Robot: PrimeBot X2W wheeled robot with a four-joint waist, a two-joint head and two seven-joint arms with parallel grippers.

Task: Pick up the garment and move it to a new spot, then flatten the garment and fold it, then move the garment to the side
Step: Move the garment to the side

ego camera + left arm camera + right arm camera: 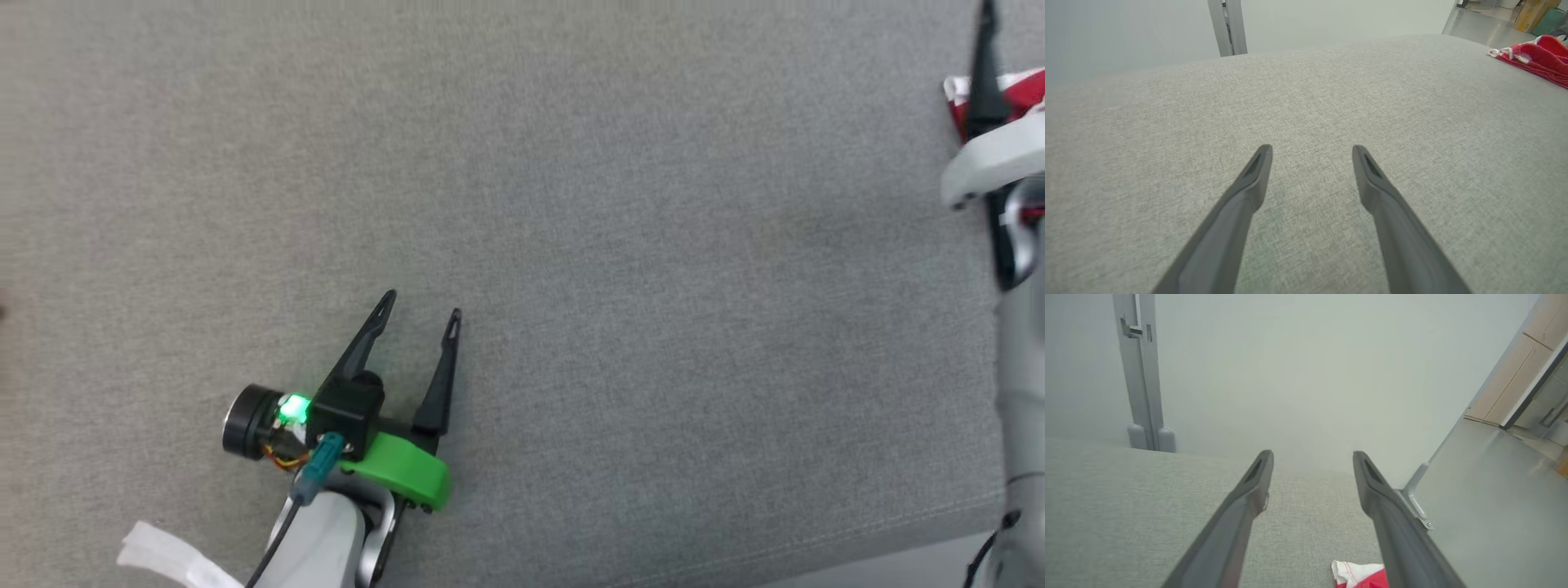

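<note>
We are holding our left gripper (421, 305) and our right gripper (1312, 457) spread and empty over the grey surface (571, 204), while the red garment (1539, 57) is lying at the far right, close under the right gripper and well apart from the left gripper, so we are judging the right arm the nearer one.

Left gripper (420, 307): fingers spread, holding nothing, angled up and slightly right in the head view.
Right gripper (1312, 455): fingers parted, empty.
Right forearm (1020, 392): pale, along the head view's right edge.
</note>
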